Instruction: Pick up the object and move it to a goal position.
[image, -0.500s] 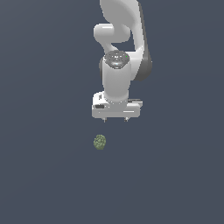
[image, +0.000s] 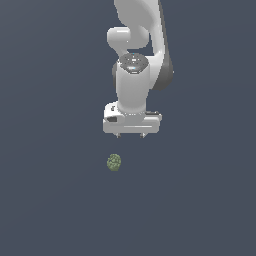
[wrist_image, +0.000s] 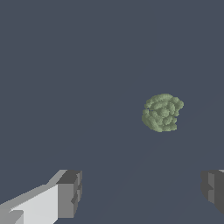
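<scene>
The object (image: 114, 162) is a small olive-green, knobbly lump lying on the dark grey floor. My white gripper (image: 131, 135) hangs above it and a little toward the exterior view's right, pointing down, apart from it. The gripper is open and empty: in the wrist view its two grey fingertips (wrist_image: 70, 192) stand wide apart, and the object (wrist_image: 162, 112) lies beyond them, not between them.
The white arm (image: 137, 60) rises behind the gripper to the top of the exterior view. The floor (image: 50, 200) is a plain dark grey surface with nothing else on it in view.
The gripper has barely moved; it looks slightly further up and to the left in the exterior view. The object has not moved.
</scene>
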